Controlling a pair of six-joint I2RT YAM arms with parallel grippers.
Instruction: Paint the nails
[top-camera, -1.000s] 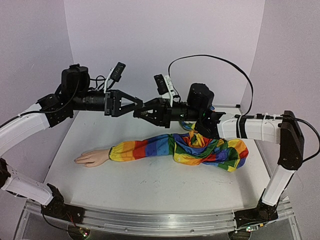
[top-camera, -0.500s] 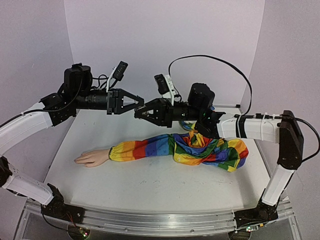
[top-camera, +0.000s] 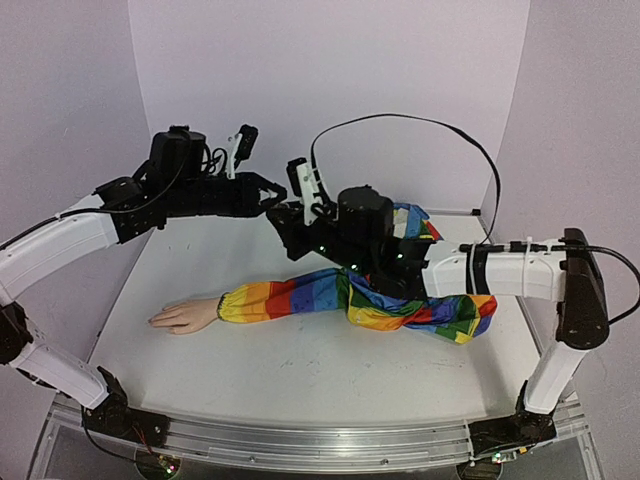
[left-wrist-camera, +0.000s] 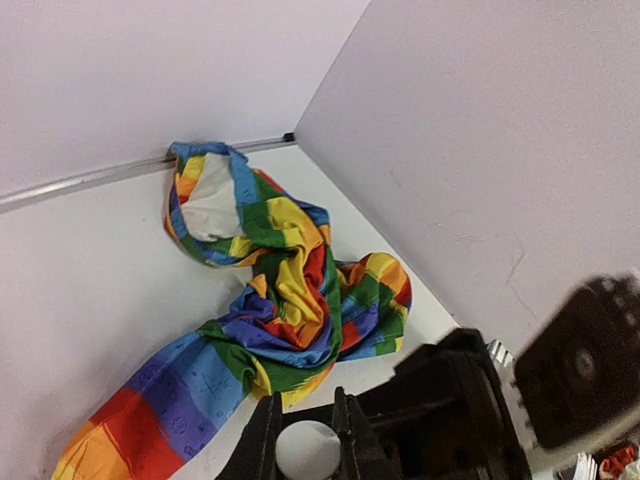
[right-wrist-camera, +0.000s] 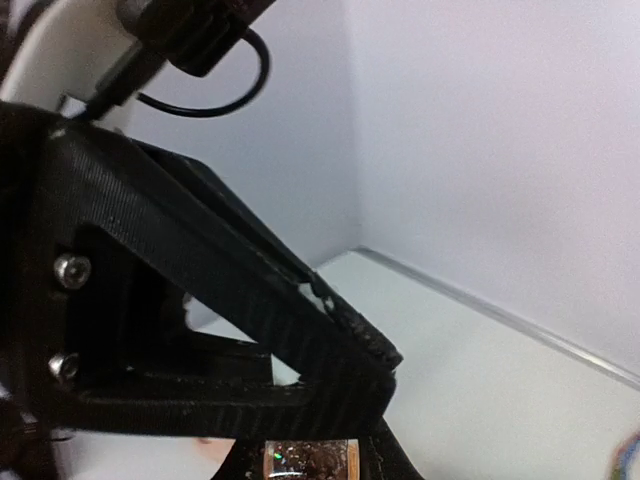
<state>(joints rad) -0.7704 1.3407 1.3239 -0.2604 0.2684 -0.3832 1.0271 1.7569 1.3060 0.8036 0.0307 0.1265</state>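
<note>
Sleeve rainbow blocks (red/yel/grn/blue), mannequin hand pale skin-tone, table white, walls lilac.

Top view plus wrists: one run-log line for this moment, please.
left gripper: shut on white cap | right gripper: shut on bottle, midair | hand: on table, no gripper near | stage: likely opening bottle

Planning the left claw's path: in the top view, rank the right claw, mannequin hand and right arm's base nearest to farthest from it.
From the left claw:
1. Right claw, just beside it.
2. Mannequin hand, down to its left.
3. Right arm's base, near-right corner.
</note>
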